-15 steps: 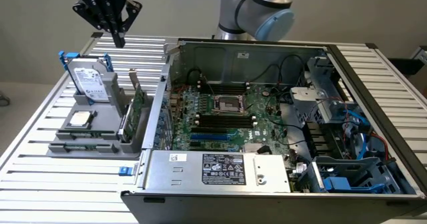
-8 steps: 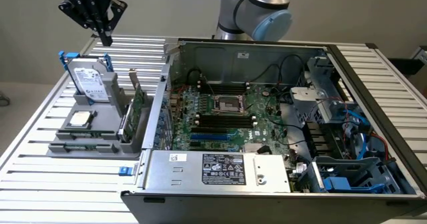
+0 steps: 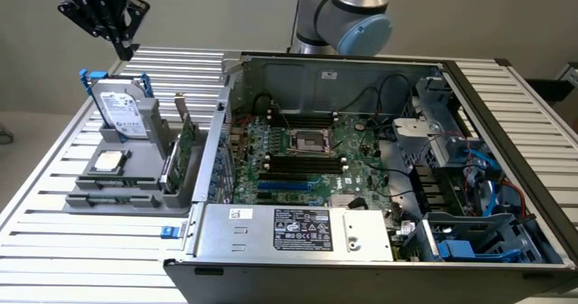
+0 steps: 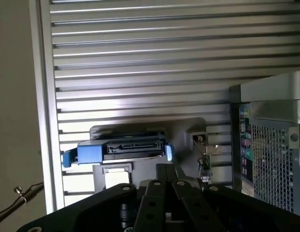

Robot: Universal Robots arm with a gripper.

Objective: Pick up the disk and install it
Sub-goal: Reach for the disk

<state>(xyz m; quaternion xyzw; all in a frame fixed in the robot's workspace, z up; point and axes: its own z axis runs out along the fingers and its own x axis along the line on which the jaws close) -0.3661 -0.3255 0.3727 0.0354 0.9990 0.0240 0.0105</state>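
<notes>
The hand [image 3: 123, 47] hangs closed on nothing above the slatted counter [image 3: 72, 263], while the disk [image 3: 122, 111] stands upright in the grey holder [image 3: 135, 199] just below, on the exterior view's left of the open computer case [image 3: 316, 74].

Silver-grey arm [image 3: 348, 3] with pale-blue joint caps, black perforated tool [image 3: 124, 47]

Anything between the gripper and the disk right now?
Nothing. In the exterior view the shut gripper hangs above the upright disk, with only open air between them.
</notes>
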